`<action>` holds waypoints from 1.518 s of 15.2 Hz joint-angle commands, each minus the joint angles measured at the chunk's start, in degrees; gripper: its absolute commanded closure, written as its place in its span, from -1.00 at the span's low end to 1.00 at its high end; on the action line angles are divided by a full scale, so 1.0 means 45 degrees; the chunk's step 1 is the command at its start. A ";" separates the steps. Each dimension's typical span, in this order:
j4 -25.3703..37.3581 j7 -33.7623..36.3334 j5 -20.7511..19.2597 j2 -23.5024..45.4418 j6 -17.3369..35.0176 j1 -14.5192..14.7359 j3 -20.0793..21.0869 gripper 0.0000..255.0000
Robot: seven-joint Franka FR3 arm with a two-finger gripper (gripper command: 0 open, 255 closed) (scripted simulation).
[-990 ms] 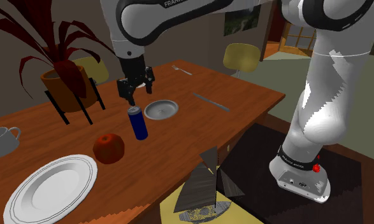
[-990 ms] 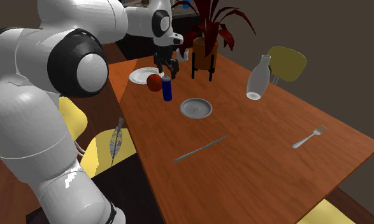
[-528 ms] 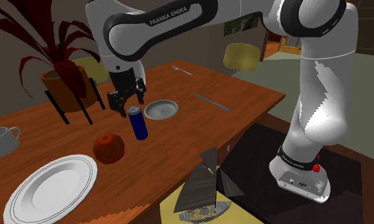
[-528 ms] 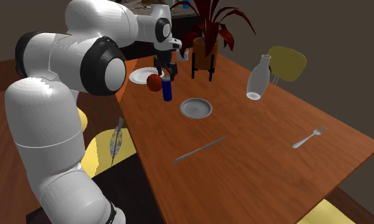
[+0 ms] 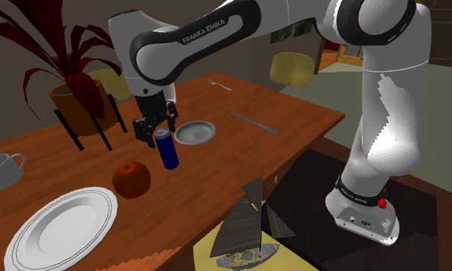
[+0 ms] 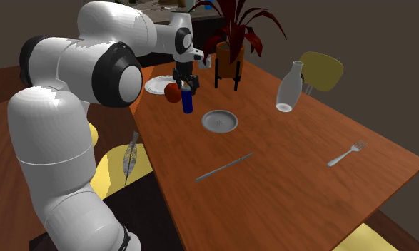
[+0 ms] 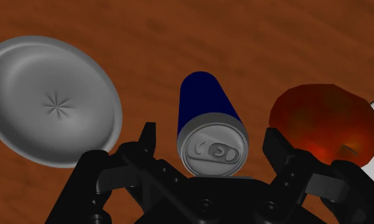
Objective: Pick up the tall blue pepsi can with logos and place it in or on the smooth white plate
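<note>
Fingers [image 7: 145, 141] stand apart around upright blue can [image 7: 209, 118].

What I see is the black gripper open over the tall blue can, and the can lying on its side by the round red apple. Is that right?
Not quite. The tall blue can stands upright, not on its side, as the shoulder view shows. The rest holds: the black gripper is open over it, and the round red apple is beside it.
</note>
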 commanded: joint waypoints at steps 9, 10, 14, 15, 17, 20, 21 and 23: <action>-0.0006 -0.0002 0.0001 -0.0004 0.0004 -0.0002 0.0000 1.00; -0.0006 -0.0002 0.0001 -0.0003 0.0004 -0.0002 0.0000 1.00; 0.0121 -0.0013 0.0016 -0.0034 -0.0151 -0.0001 0.0006 1.00; 0.0255 -0.0022 0.0031 -0.0063 -0.0311 0.0001 0.0012 1.00; 0.0542 -0.0038 0.0053 -0.0105 -0.0637 0.0008 0.0022 1.00; 0.0996 -0.0057 0.0079 -0.0151 -0.1132 0.0022 0.0037 1.00; 0.1156 -0.0062 0.0085 -0.0160 -0.1300 0.0029 0.0042 1.00; 0.1487 -0.0070 0.0093 -0.0168 -0.1639 0.0044 0.0051 1.00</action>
